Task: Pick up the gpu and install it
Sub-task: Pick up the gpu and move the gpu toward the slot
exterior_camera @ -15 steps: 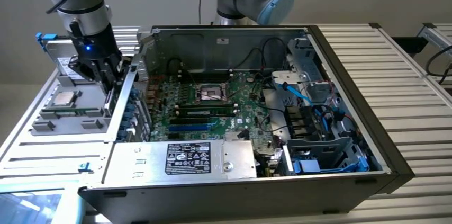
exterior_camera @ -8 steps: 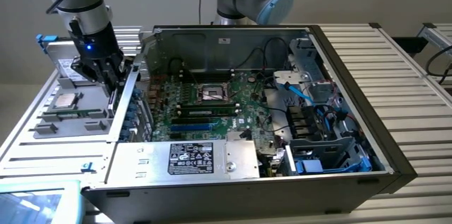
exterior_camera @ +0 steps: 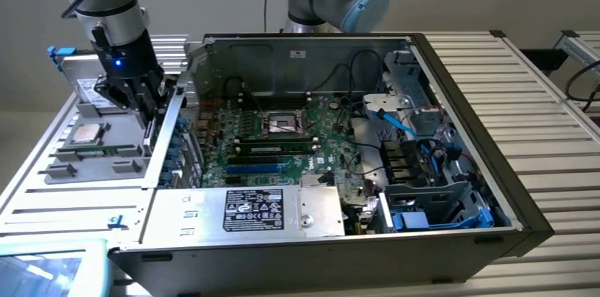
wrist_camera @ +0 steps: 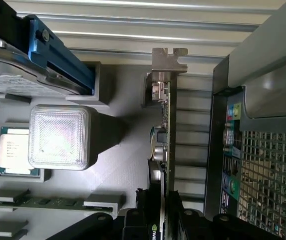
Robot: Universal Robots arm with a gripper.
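The arm reaches down at about 10 o'clock in the exterior view. Its gripper (exterior_camera: 142,104) is lowered over the grey parts tray (exterior_camera: 56,192), which lies at 9 o'clock of the open computer case (exterior_camera: 468,241), just outside the case wall.

The gpu (wrist_camera: 165,150) stands on edge in the tray, right beside that wall. The wrist view shows it edge-on: thin green card, black shroud on one face, and the silver end bracket (wrist_camera: 168,60) at the far end, sitting at its holder in the tray. The black fingers (wrist_camera: 195,225) are opening with the card still between them, one on the shroud side and one on the bare back side.

On the tray at 9 o'clock of the gripper lie a CPU (exterior_camera: 86,134) in its pocket and a RAM stick (exterior_camera: 98,148) just below it. A drive with a blue rail (wrist_camera: 58,55) sits further back.

Inside the case, the green motherboard (exterior_camera: 281,149) lies flat at the centre, and a labelled power supply (exterior_camera: 253,213) is at 6 o'clock of it.
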